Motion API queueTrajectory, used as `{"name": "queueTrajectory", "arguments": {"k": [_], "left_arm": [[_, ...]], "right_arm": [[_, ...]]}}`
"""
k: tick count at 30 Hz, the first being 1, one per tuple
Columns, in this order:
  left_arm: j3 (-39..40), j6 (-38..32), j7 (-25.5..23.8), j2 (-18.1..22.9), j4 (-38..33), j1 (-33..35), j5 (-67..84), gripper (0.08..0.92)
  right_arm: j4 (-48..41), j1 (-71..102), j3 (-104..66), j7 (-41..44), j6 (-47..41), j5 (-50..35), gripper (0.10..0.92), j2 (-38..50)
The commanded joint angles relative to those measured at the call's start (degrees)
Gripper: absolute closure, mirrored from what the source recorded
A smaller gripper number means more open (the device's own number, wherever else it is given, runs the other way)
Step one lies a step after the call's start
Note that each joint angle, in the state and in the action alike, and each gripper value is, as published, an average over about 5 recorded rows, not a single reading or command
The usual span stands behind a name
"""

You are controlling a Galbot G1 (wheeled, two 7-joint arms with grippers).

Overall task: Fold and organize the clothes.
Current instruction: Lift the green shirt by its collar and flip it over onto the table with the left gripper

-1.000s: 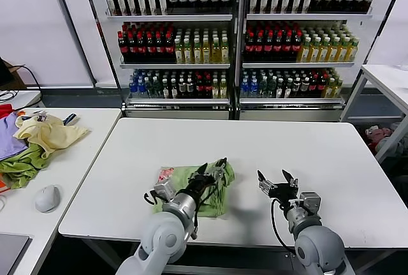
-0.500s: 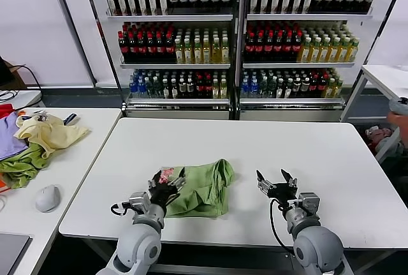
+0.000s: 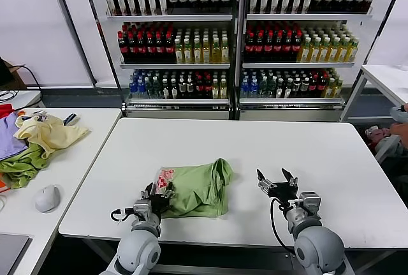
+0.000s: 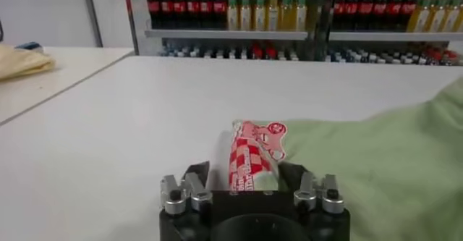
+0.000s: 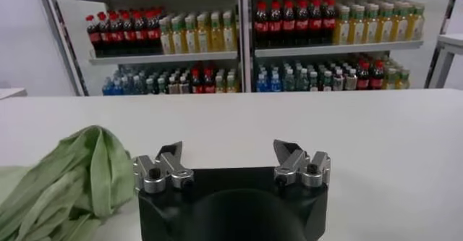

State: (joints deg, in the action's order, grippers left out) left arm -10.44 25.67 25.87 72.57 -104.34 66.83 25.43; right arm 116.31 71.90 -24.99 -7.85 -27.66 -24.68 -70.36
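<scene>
The light green T-shirt (image 3: pixel 201 189) lies bunched in a loose fold on the white table (image 3: pixel 255 141), its pink, red and white print (image 3: pixel 166 175) at its left end. My left gripper (image 3: pixel 156 192) sits low at that left end, open, with the printed edge (image 4: pixel 257 148) lying between its fingers (image 4: pixel 195 176). The green fabric (image 4: pixel 383 155) spreads away beyond it. My right gripper (image 3: pixel 277 181) hangs open and empty above the table to the right of the shirt. In the right wrist view it (image 5: pixel 228 152) holds nothing, and the shirt (image 5: pixel 72 181) lies off to one side.
A side table (image 3: pixel 83 122) on the left holds a pale yellow garment (image 3: pixel 48 131), darker green and purple cloths (image 3: pixel 19 160) and a grey mouse (image 3: pixel 47 198). Bottle shelves (image 3: pixel 236 39) stand behind the table. Another white table (image 3: pixel 389 77) is at the far right.
My left arm has drawn back from over the shirt's right part to its left front end. The shirt has settled flatter. The right arm has not moved.
</scene>
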Motion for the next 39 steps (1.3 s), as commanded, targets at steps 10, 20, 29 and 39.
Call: {"name": "queueTrajectory", "arguments": {"k": [10, 20, 29, 39], "left_arm": [[-6.29, -0.93, -2.15, -0.7, -0.68, -0.46, 23.96, 0.675], [-21.84, -1.76, -2.43, -5.0, -4.69, -1.38, 43.13, 0.877], [-35.39, 0.32, -2.19, -15.63, -8.95, -2.15, 52.71, 0.877], [-19.1, 0.42, -0.95, -11.2, -17.08, -5.41, 43.09, 0.877]], "right_arm": [[0.88, 0.3, -0.56, -0.1, -0.14, -0.09, 0.203, -0.16], [1.01, 0.08, -0.4, -0.16, -0.11, -0.11, 0.203, -0.71], [0.73, -0.57, -0.49, -0.08, 0.12, -0.41, 0.203, -0.89], [2.04, 0.53, -1.14, -0.02, 0.34, -0.33, 0.203, -1.06]]}}
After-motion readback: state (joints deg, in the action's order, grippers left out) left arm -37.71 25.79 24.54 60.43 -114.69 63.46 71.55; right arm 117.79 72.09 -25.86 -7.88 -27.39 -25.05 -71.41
